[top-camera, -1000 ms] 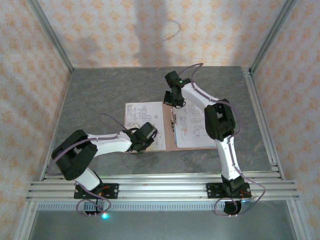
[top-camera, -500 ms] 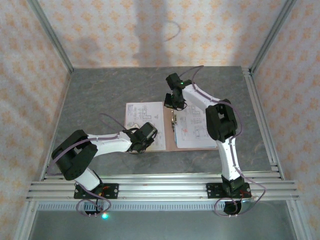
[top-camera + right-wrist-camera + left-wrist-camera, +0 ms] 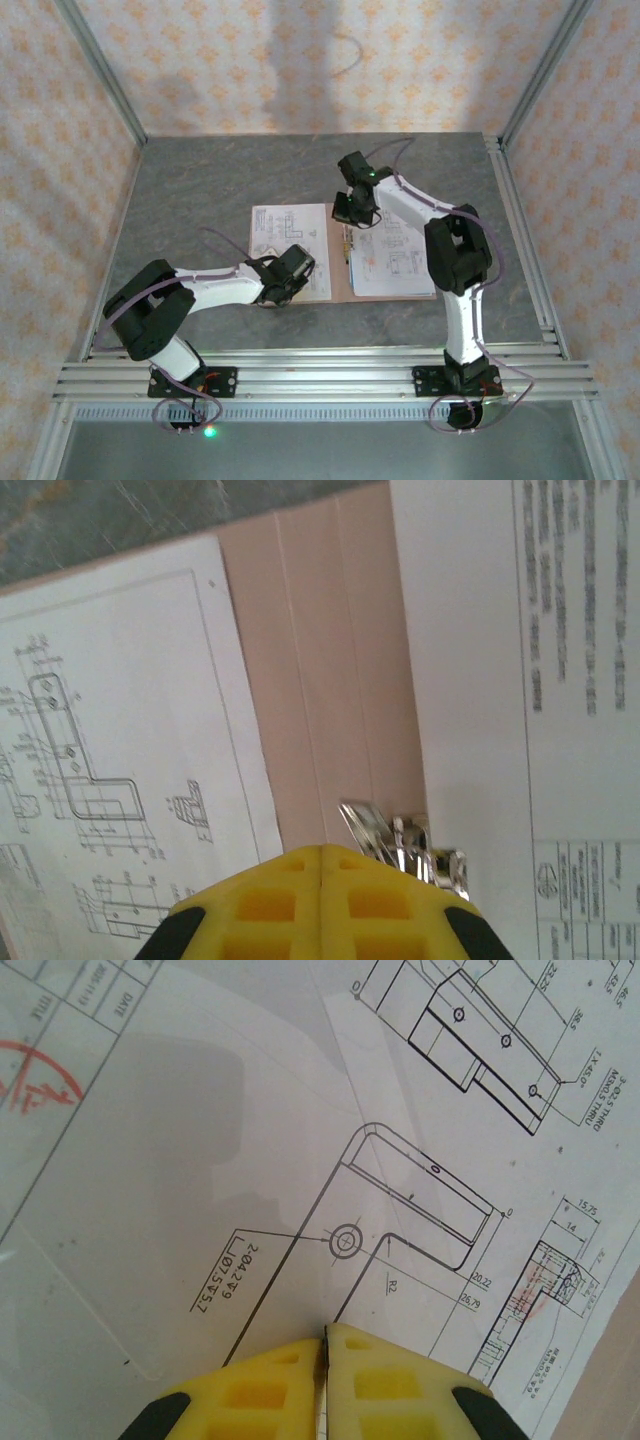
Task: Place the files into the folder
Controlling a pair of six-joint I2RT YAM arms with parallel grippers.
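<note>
- When you look down from above, you see two white files: one [image 3: 285,228] under your left gripper [image 3: 322,1335], one [image 3: 395,265] beside your right gripper [image 3: 322,852].
- One folder [image 3: 320,680] lies open under both.
- Left gripper: clenched, tips on its sheet.
- Right gripper: clenched, empty, just beside the one metal clip [image 3: 405,845].
- Grey table [image 3: 200,190]; flowery walls [image 3: 250,60].

The pinkish-brown folder [image 3: 338,272] lies open on the grey tabletop [image 3: 200,190], with printed white files [image 3: 283,228] covering both halves. The left hand [image 3: 287,279] rests low over the left sheet's near edge. The right hand [image 3: 347,216] hangs at the far end of the fold.
</note>
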